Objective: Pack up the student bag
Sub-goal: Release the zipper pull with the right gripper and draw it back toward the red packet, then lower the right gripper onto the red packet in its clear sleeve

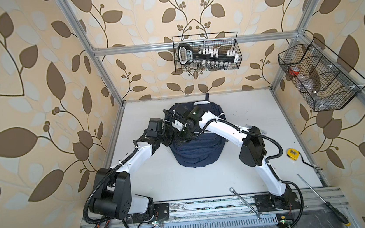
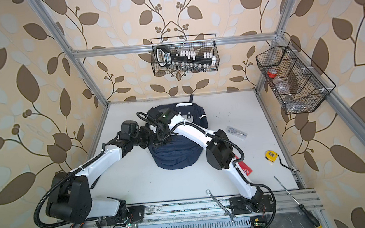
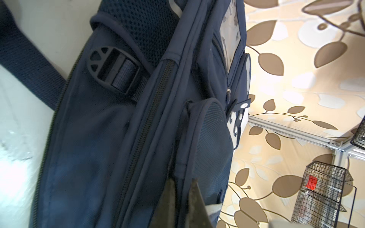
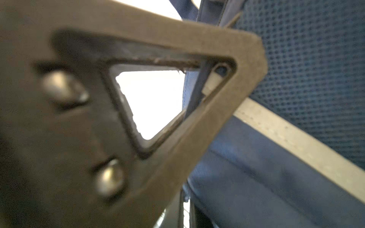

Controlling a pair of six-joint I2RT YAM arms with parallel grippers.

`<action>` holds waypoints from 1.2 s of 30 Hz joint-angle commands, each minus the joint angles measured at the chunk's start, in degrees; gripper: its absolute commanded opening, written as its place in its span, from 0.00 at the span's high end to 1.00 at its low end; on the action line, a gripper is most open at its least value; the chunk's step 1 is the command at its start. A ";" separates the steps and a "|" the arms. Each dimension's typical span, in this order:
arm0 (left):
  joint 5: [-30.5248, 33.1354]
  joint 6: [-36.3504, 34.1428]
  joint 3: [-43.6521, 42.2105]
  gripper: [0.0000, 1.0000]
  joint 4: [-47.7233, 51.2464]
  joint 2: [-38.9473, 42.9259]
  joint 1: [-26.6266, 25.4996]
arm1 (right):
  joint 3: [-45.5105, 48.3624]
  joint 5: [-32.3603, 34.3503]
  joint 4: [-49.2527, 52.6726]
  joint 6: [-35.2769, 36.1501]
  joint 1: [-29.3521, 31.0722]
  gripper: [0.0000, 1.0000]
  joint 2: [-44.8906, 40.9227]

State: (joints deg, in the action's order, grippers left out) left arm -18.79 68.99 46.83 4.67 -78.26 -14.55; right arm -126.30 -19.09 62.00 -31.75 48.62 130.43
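Two arms are bent at the elbow and leaned inward over the student bag (image 1: 200, 150), which is laid at the middle of the white table (image 1: 160, 182), nearer its far edge, as seen in both top views. The left arm (image 1: 133, 155) is held at the bag's left flank. In its wrist view the left gripper (image 3: 182, 199) is seen with its fingers (image 3: 169, 205) nipped on a ridge of navy fabric beside a closed zip (image 3: 150, 110). The right arm (image 1: 221, 126) is arched over the bag's upper part. The right gripper (image 4: 254, 55) is pressed together beside a mesh panel (image 4: 316, 59) and a pale stripe (image 4: 296, 142); whether anything is caught cannot be told.
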 commanded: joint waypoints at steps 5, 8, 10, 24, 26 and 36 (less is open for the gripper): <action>-6.78 -1.10 1.15 1.00 5.77 7.92 -1.26 | 17.82 11.20 -14.05 3.91 2.24 0.56 -15.91; -7.92 -4.04 4.51 1.00 8.80 6.40 1.00 | 27.87 19.98 -11.93 3.46 2.32 0.45 -25.56; -8.75 -6.91 7.98 1.00 11.30 4.88 1.62 | 35.21 27.03 -10.91 1.99 1.68 0.30 -32.67; -12.68 -15.17 15.90 0.50 17.53 3.46 1.59 | 73.91 24.31 -19.96 -4.11 -39.58 0.12 -57.09; -12.44 -16.76 16.31 0.48 19.29 4.64 1.54 | 76.38 21.93 -21.79 -3.93 -44.42 0.13 -56.28; -14.61 -19.60 15.60 0.46 21.87 8.29 1.54 | 87.80 16.26 -31.54 -4.95 -55.13 0.13 -53.46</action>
State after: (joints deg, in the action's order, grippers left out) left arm -30.52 51.35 60.42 26.37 -71.53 -13.06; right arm -40.42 0.93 33.30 -35.86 -6.48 76.25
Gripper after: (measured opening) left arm 0.544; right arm 0.874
